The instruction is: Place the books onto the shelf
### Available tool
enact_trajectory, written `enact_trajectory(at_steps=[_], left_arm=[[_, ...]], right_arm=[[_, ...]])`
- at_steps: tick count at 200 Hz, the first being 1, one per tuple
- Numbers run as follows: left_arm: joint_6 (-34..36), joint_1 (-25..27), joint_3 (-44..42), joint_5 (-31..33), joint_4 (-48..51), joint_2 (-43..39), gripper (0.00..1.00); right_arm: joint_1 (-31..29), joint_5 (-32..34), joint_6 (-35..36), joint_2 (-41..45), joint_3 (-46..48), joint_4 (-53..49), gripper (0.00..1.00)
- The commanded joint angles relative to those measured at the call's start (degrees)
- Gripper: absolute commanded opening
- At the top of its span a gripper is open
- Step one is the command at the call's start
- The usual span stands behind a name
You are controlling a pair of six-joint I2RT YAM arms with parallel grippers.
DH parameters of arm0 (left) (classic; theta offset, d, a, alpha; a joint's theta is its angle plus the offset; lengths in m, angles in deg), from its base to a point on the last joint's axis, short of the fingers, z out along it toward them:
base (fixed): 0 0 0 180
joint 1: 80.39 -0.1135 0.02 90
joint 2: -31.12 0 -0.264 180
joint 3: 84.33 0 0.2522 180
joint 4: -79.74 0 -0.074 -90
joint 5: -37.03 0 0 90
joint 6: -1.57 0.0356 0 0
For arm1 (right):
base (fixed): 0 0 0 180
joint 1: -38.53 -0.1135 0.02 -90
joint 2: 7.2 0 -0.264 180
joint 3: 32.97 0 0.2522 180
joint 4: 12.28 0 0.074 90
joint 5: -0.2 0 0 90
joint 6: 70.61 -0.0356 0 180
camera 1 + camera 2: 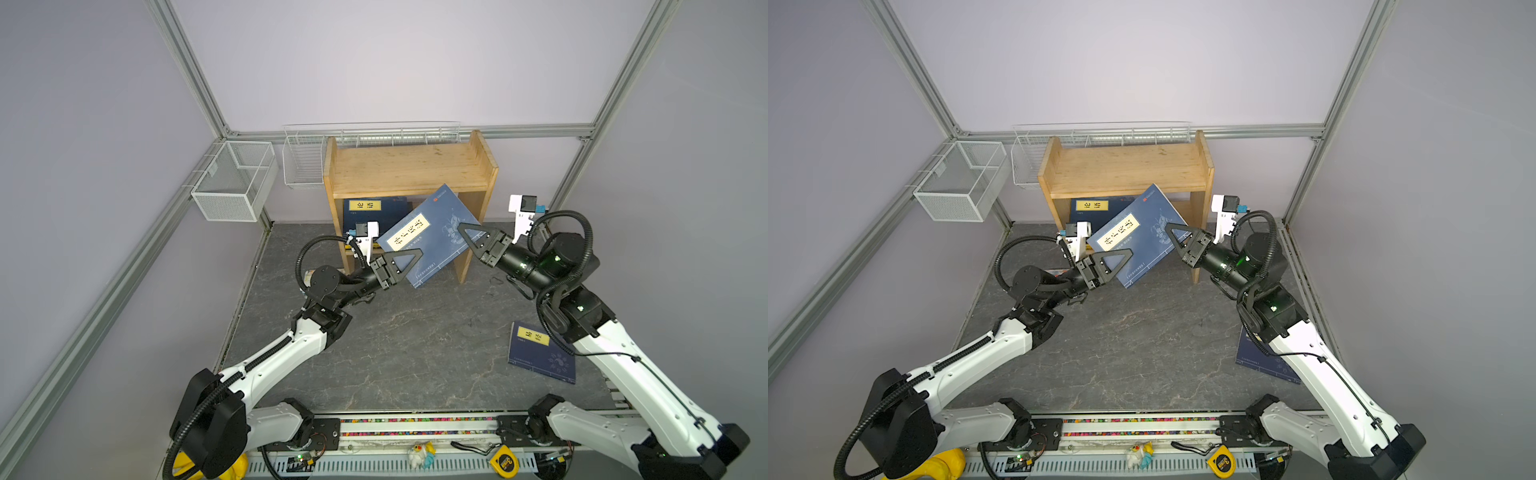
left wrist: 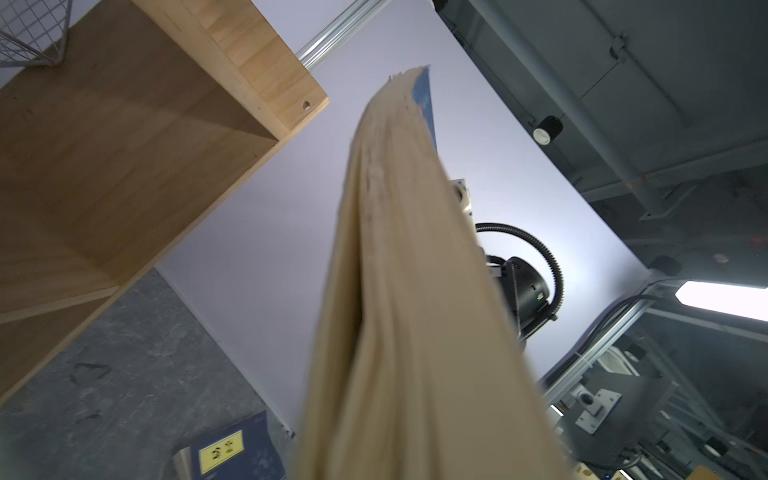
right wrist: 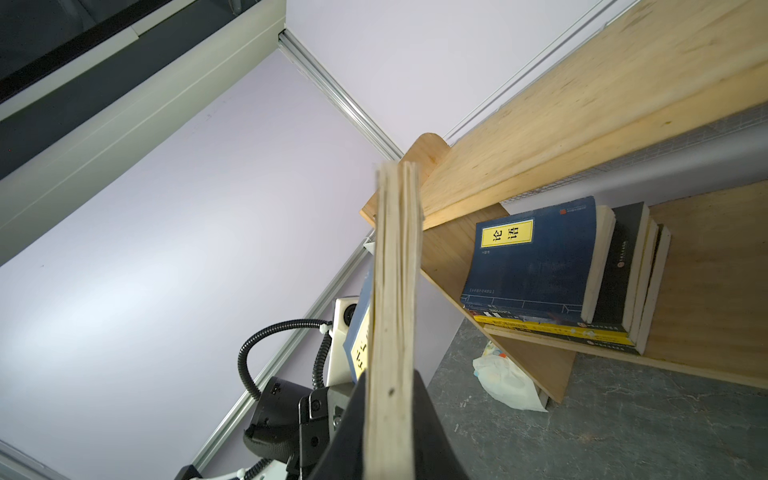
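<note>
Left pincer clamped on navy book, right pincer flanking it

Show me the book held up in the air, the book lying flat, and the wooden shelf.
raised book (image 1: pixel 432 235): a top view, blue cover's middle.
flat book (image 1: pixel 536 357): a top view, bare cover.
shelf (image 1: pixel 407 166): a top view, top board.

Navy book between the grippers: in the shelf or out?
Out. The navy blue paperback with yellow title label hangs tilted in front of the wooden shelf; left gripper clamps one edge, right gripper flanks the opposite.
</note>
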Motion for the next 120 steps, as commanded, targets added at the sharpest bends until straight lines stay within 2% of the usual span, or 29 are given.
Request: enact_trajectory(at_steps=[1,6,21,32,46,85,108,120], left_arm=[[3.3,0.0,4.6,-2.5,7.7,-2.7,0.01],[5.3,-0.1,5.7,-2.8,12.0,-3.4,0.00],[12.0,-0.2,9.6,-4.0,25.6,-5.9,0.00],[15.8,-0.7,11.8,-5.6,32.7,-7.6,0.00],[17.5,-2.2,14.2,-8.8,39.4,-9.2,0.00],[13.9,-8.5,15.2,-18.5,42.3,-10.2,0.00],[16.5,-9.0,16.9,-20.3,47.4,-9.8,0.00],[17.7,-9.1,17.6,-20.8,49.2,-9.5,0.00]], right_arm=[[0.6,-2.3,0.9,0.8,0.0,0.2,0.48],[1.0,-3.1,1.8,0.7,-0.6,-1.6,0.61],[2.1,-5.1,4.8,0.7,-2.4,-6.8,0.79],[3.2,-6.7,6.9,1.0,-3.3,-10.1,0.85],[4.8,-9.7,8.9,1.5,-4.1,-13.0,0.91],[9.4,-23.4,7.9,0.5,-4.4,-11.9,0.90],[10.3,-31.2,7.1,-1.1,-5.1,-11.5,0.85],[10.3,-33.1,7.1,-1.4,-5.4,-12.0,0.81]])
